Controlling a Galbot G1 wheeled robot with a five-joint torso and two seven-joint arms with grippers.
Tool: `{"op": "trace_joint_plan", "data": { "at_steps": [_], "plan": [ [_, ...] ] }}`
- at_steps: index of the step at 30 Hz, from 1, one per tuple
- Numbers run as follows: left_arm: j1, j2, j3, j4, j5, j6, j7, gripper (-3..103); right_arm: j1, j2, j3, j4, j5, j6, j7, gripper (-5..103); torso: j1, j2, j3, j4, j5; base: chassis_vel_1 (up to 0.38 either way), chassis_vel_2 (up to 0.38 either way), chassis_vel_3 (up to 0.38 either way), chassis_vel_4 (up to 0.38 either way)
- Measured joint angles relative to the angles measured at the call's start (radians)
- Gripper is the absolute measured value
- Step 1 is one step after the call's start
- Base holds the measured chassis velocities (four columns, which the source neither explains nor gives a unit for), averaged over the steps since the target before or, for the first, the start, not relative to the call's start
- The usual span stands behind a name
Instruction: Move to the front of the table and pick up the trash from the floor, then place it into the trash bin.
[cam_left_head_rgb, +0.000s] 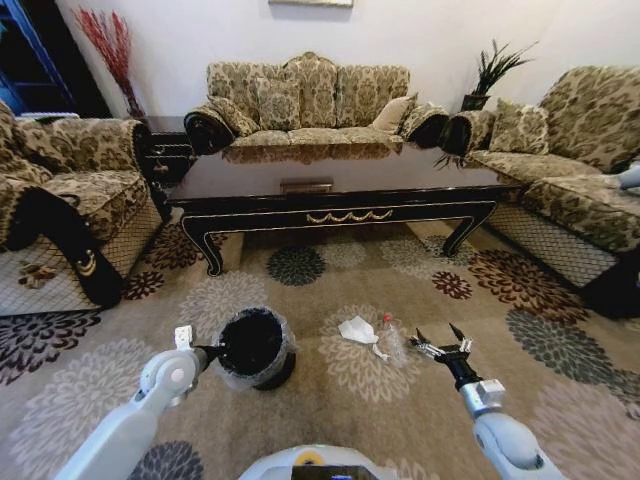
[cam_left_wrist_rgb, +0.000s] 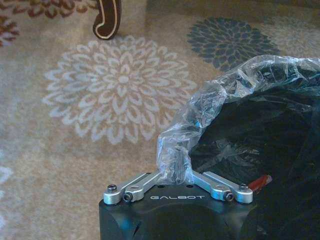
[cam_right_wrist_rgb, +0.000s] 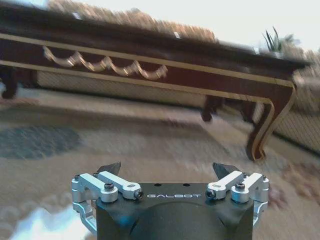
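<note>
- The trash (cam_left_head_rgb: 358, 329), a crumpled white paper with a clear plastic piece (cam_left_head_rgb: 392, 345) just beside it, lies on the floor (cam_left_head_rgb: 330, 410) between the trash bin (cam_left_head_rgb: 252, 347) and the right gripper (cam_left_head_rgb: 441, 348); together they run from the bin side toward that gripper.
- The right gripper's jaws stand wide apart, empty, pointing at the table (cam_left_head_rgb: 330, 190).
- The left gripper (cam_left_wrist_rgb: 176, 167) is clamped on the bin's rim and bag, as the left wrist view shows close up.

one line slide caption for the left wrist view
Left gripper shut on the trash bin liner's rim, over the floor.
</note>
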Motion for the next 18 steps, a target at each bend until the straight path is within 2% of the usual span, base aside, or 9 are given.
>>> {"op": "trace_joint_plan", "data": {
  "at_steps": [3,5,7,8,9,12,18],
  "plan": [
    [0.010,0.019,-0.004,-0.017,-0.010,0.000,-0.006,0,0.033,-0.012,-0.010,-0.063,0.006,-0.015,0.000,100,0.000,0.000,0.000,0.0001,-0.0001,0.000,0.000,0.000,0.000],
    [0.019,0.032,-0.008,-0.030,-0.017,0.000,-0.009,0,0.057,-0.022,-0.014,-0.121,-0.022,-0.014,-0.003,100,0.000,0.000,0.000,0.0002,-0.0002,0.000,0.000,0.000,0.000],
    [0.037,0.049,-0.013,-0.048,-0.020,0.000,-0.011,0,0.087,-0.043,-0.022,-0.219,-0.126,0.014,-0.027,100,0.000,0.000,0.000,0.0001,0.0003,0.000,0.000,0.000,0.000],
    [0.037,0.049,-0.013,-0.048,-0.020,0.000,-0.011,0,0.087,-0.043,-0.022,-0.219,-0.126,0.014,-0.027,100,0.000,0.000,0.000,0.0001,0.0003,0.000,0.000,0.000,0.000],
    [0.048,0.054,-0.015,-0.057,-0.020,0.000,-0.012,0,0.102,-0.060,-0.034,-0.277,-0.175,0.033,-0.053,100,0.000,0.000,0.000,-0.0001,0.0000,0.000,0.000,0.000,0.000],
    [0.062,0.054,-0.017,-0.065,-0.021,0.000,-0.015,0,0.116,-0.078,-0.057,-0.326,-0.197,0.048,-0.090,100,0.000,0.000,0.000,-0.0002,-0.0002,0.000,0.000,0.000,0.000],
    [0.090,0.060,-0.027,-0.083,-0.020,0.000,-0.022,0,0.200,-0.105,-0.115,-0.460,-0.362,0.127,-0.160,100,0.000,0.000,0.000,0.0000,0.0000,0.000,0.000,0.000,0.000]
  ]
}}
